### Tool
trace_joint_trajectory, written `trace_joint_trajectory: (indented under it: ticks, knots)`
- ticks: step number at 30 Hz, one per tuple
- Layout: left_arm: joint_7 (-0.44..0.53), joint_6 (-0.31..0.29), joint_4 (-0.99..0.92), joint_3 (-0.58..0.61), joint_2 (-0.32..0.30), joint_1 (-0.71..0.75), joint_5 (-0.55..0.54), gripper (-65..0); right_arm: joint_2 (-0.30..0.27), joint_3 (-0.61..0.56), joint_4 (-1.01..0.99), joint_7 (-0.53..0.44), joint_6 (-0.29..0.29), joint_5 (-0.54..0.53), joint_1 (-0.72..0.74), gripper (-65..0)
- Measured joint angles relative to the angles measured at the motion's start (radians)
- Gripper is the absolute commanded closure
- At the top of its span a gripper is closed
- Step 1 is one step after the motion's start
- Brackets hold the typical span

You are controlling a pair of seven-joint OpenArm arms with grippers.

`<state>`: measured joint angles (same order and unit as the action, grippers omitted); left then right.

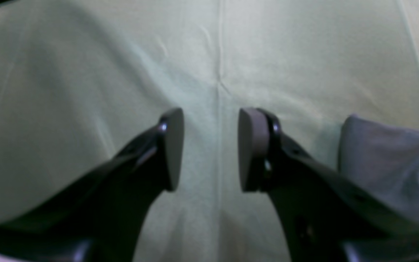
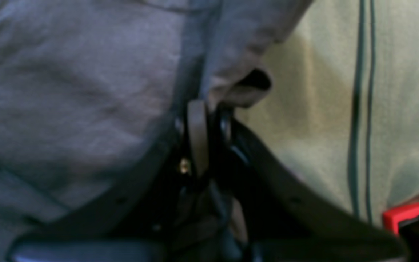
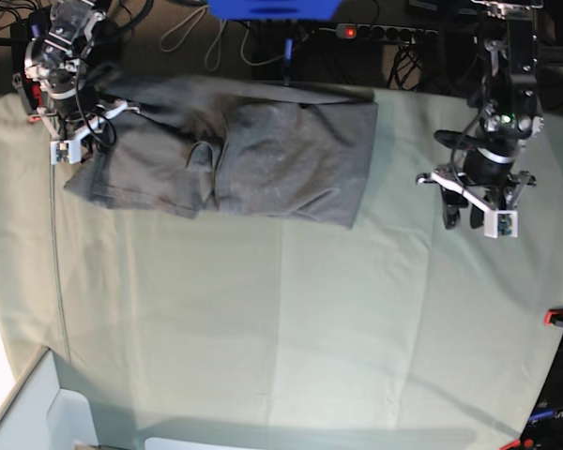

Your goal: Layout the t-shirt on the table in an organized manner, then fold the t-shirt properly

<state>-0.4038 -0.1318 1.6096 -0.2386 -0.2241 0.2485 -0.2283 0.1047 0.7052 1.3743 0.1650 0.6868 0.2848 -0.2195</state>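
Observation:
The dark grey t-shirt (image 3: 263, 150) lies crumpled and partly bunched at the far left-centre of the table (image 3: 291, 319), with folds near its left end. My right gripper (image 3: 78, 141) is at the shirt's far-left edge. In the right wrist view the right gripper (image 2: 204, 109) has its jaws together, pinching an edge of the t-shirt (image 2: 78, 83). My left gripper (image 3: 476, 220) hovers over bare table to the right of the shirt. Its pads (image 1: 175, 145) stand apart with nothing between them, and a shirt corner (image 1: 387, 163) shows beside them.
A red clip (image 2: 406, 214) and two thin dark stripes are on the cloth near my right gripper. Another red clip (image 3: 558, 317) sits at the right edge. A white bin (image 3: 38, 412) stands at the near-left corner. Cables and a power strip (image 3: 375, 33) run behind the table.

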Motion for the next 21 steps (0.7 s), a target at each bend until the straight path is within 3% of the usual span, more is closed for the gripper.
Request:
trace_joint_trajectory:
  ticks: [7, 21]
  knots:
    - [0.0, 0.0, 0.0, 0.001, 0.001, 0.0, 0.0, -24.2, 0.068, 0.001, 0.201, 0.082, 0.005, 0.052, -0.051, 0.0]
    - [0.0, 0.0, 0.0, -0.001, 0.0, 0.0, 0.0, -24.2, 0.06, -0.133, 0.462, 0.072, 0.005, -0.04, -0.163, 0.0]
